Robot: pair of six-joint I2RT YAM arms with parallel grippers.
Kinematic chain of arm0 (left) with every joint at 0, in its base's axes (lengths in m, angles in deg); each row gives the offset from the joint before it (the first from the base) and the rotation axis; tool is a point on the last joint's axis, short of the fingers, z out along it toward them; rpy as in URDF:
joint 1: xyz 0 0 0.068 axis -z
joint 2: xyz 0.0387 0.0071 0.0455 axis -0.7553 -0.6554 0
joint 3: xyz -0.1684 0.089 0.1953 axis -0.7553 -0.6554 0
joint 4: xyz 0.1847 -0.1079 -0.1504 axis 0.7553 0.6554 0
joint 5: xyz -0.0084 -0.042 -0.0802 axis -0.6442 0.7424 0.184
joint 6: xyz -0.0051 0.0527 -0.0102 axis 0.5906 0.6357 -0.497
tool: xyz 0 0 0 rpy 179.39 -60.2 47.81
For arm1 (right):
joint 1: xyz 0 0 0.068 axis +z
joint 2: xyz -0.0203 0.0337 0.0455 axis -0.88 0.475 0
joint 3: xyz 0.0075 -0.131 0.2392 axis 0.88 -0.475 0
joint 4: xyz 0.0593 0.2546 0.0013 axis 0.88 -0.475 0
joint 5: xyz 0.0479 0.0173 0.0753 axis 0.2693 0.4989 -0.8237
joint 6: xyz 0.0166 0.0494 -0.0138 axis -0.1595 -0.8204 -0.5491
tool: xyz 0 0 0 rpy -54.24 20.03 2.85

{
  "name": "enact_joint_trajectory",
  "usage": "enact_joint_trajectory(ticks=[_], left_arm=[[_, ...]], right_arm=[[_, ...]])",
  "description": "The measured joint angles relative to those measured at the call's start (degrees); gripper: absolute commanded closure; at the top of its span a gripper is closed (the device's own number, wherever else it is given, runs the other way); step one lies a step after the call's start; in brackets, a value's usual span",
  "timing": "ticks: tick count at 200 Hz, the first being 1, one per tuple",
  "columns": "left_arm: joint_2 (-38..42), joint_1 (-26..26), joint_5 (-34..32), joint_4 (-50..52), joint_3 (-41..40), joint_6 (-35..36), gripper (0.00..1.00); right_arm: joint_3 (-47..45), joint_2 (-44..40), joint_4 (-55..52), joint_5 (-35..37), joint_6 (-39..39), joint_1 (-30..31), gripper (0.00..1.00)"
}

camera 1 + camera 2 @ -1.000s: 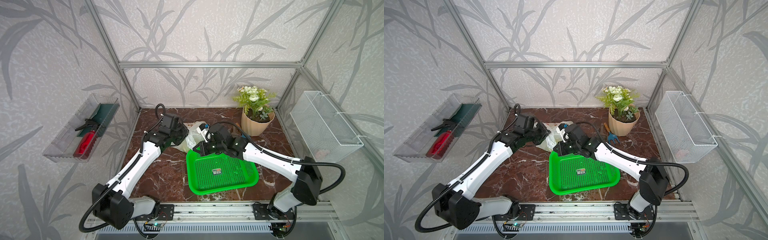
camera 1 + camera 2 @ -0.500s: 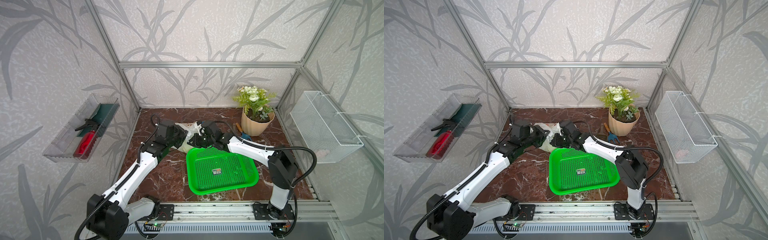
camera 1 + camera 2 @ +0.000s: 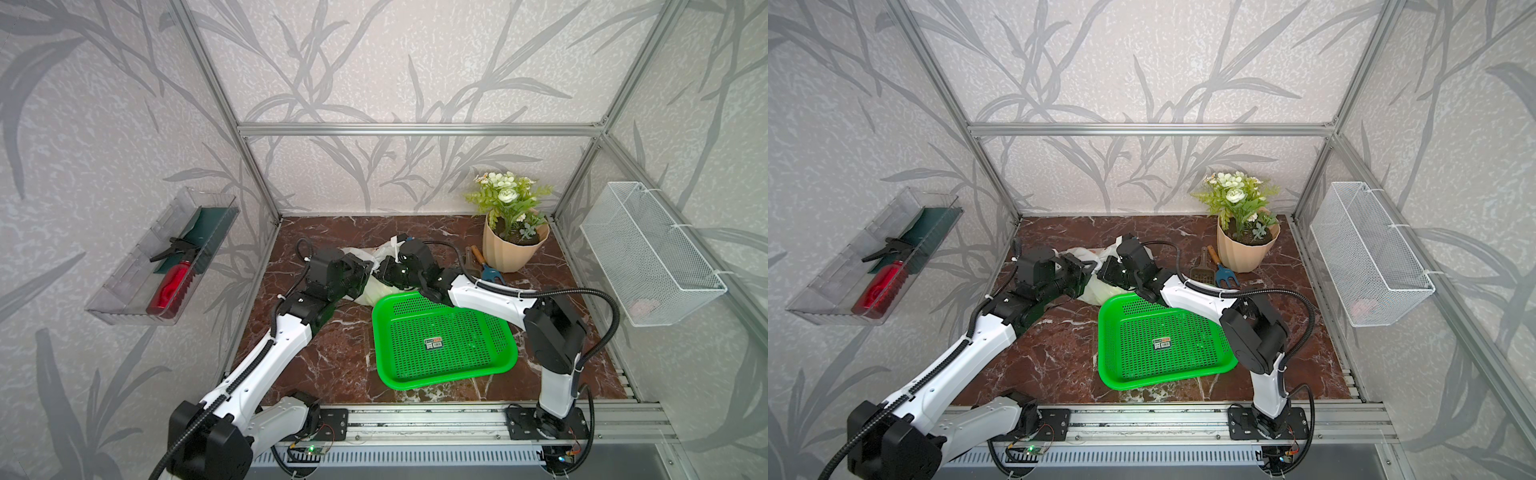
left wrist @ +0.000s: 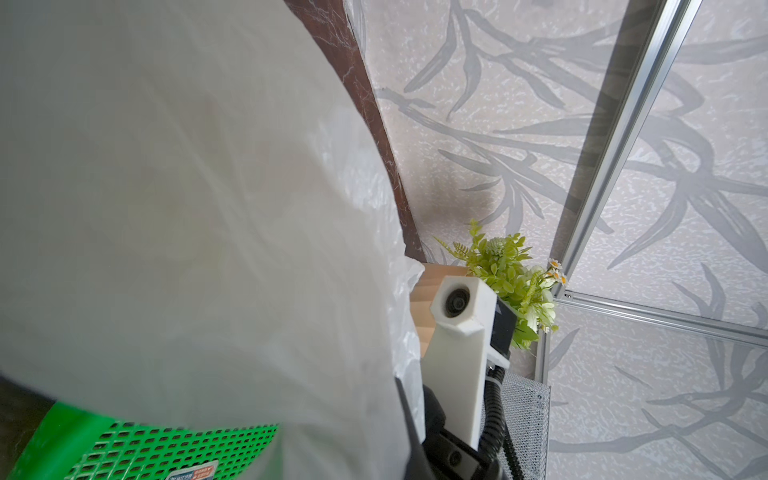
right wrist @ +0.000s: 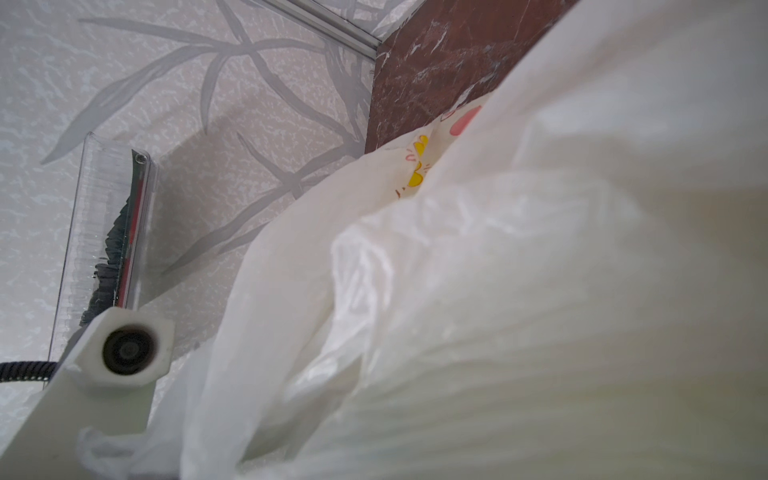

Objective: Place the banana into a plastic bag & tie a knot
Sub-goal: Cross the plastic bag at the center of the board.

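The left gripper [image 3: 363, 271] and right gripper [image 3: 385, 272] meet tip to tip, both closed. Their fingers are above the plastic bag [image 3: 355, 254], and film is pinched between them. In both wrist views the thin, crinkled white film [image 4: 187, 208] lies blurred across most of the lens. Only a yellow and pink print [image 5: 417, 166] shows. No knot can be picked out, and whether the banana is inside is hidden.

The bag lies on the marble table [image 3: 332, 357], towards the back, touching the far edge of the green perforated basket [image 3: 469, 332]. The right arm reaches over that basket's corner. Bare table lies open in front of the left arm. A ribbed flowerpot [image 3: 513, 254] stands well apart in the back corner.
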Motion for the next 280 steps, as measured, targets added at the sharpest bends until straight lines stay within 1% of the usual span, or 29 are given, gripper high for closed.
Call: enact_joint_trajectory(ticks=[14,33,49,74,108,131,147,166,187,214,245,261,280], left_arm=[[0.0,0.1,-0.4,-1.0,-0.9,-0.3,1.0],[0.4,0.8,-1.5,-4.6,-3.1,0.0,1.0],[0.9,1.6,-2.5,-10.7,-6.1,0.9,1.0],[0.7,2.6,-5.0,-21.6,-11.4,5.0,1.0],[-1.0,3.0,-6.4,-33.4,-14.7,11.6,1.0],[-1.6,3.1,-6.4,-39.0,-15.9,15.8,1.0],[-1.6,3.2,-6.5,-42.1,-16.8,18.1,1.0],[-1.6,3.5,-6.4,-44.5,-18.1,20.0,1.0],[-1.6,3.7,-6.2,-45.8,-19.5,21.7,1.0],[-1.1,4.2,-6.2,-45.9,-20.1,23.8,1.0],[0.0,4.3,-6.2,-45.9,-20.5,25.6,1.0],[0.2,4.6,-6.2,-45.8,-20.7,26.2,1.0],[0.4,4.9,-6.2,-45.8,-20.8,26.7,1.0]], right_arm=[[0.0,0.5,0.8,0.0,-1.4,0.0,1.0],[-1.2,0.2,1.5,0.0,-3.5,-0.1,0.82],[-4.5,-1.5,1.0,0.0,-6.3,-0.4,0.69],[-10.0,-6.7,-4.6,-0.3,-10.6,-1.3,0.57],[-11.2,-16.1,-15.1,-0.8,-16.0,-1.7,0.52],[-11.1,-21.2,-18.6,-0.8,-21.1,-1.7,0.46],[-10.8,-22.4,-19.3,-1.1,-25.8,-1.7,0.41],[-9.9,-21.0,-18.4,-1.7,-32.7,-1.7,0.37],[-7.0,-17.3,-16.2,-1.9,-40.2,-1.6,0.31],[-2.3,-13.3,-14.0,-2.0,-48.4,-1.5,0.29],[0.0,-11.6,-12.6,-2.0,-52.7,-0.7,0.28],[0.2,-10.6,-12.0,-2.1,-53.6,-0.3,0.27],[1.3,-8.0,-10.8,-2.1,-54.4,-0.1,0.28]])
